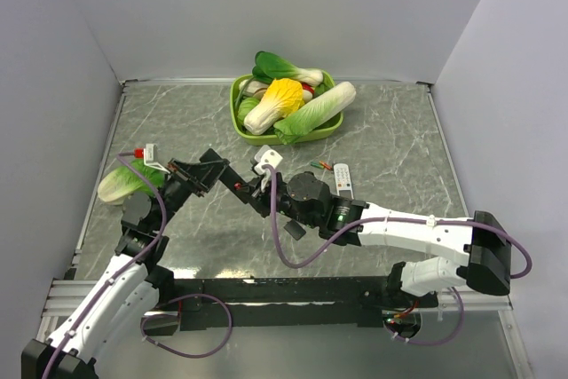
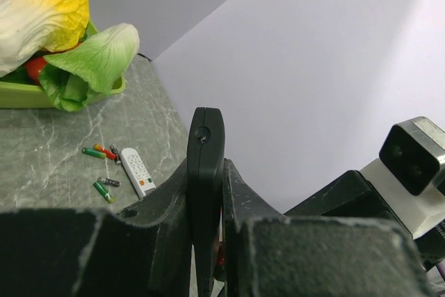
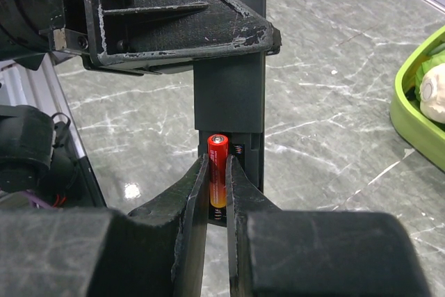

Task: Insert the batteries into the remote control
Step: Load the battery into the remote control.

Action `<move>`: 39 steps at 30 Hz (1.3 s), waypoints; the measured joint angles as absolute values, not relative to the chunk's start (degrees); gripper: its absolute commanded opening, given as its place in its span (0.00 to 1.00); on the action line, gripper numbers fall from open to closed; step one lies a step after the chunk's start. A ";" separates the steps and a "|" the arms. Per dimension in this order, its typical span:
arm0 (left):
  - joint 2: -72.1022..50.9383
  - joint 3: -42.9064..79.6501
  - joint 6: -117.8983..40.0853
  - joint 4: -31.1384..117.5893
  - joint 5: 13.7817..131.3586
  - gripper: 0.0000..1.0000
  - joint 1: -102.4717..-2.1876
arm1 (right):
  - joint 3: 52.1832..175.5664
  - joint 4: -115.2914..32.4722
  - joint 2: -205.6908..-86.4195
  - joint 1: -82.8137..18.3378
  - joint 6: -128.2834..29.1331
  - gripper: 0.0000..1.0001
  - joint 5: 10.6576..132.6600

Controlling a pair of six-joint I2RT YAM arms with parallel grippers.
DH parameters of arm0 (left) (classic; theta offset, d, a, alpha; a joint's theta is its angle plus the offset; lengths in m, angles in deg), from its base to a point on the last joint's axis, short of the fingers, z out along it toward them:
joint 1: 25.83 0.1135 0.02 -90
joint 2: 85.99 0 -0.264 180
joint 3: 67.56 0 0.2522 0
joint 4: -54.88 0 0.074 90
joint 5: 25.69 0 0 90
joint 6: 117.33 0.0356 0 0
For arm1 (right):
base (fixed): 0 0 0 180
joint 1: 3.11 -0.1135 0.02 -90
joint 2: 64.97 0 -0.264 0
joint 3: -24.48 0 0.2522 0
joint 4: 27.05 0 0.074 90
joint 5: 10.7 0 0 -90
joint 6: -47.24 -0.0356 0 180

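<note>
Remote control (image 2: 206, 137), slim black bar, clamped in your left gripper (image 2: 206, 186); right gripper (image 3: 217, 172) pinches one red-orange battery (image 3: 217, 147) in; loose batteries (image 2: 94, 152) wait.

Top view: high behind me at the near edge, facing the far edge, whole bench (image 1: 399, 148) covered. Left wrist view looks along the remote control (image 2: 206, 165) toward the far right corner. Right wrist view (very close on a battery (image 3: 217, 172)) faces the left edge. All three share the green tray (image 1: 253, 135).
</note>
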State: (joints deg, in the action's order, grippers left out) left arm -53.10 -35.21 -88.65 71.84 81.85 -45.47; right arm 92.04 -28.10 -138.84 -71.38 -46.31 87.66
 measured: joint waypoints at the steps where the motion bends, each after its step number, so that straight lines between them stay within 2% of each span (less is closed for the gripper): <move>1: -53.13 -35.49 -88.71 71.95 81.54 0.01 -45.47 | 92.13 -28.37 -138.99 -71.38 -46.36 0.14 87.77; 13: -53.15 -37.61 -91.42 72.34 79.38 0.01 -45.47 | 92.70 -29.74 -140.20 -71.38 -46.79 0.22 88.34; 24: -51.71 -37.74 -92.54 74.44 79.42 0.01 -45.47 | 93.86 -31.12 -140.46 -71.36 -46.95 0.23 89.04; 39: -51.05 -38.09 -93.48 75.71 79.38 0.01 -45.47 | 94.21 -31.65 -140.76 -71.38 -47.60 0.29 89.15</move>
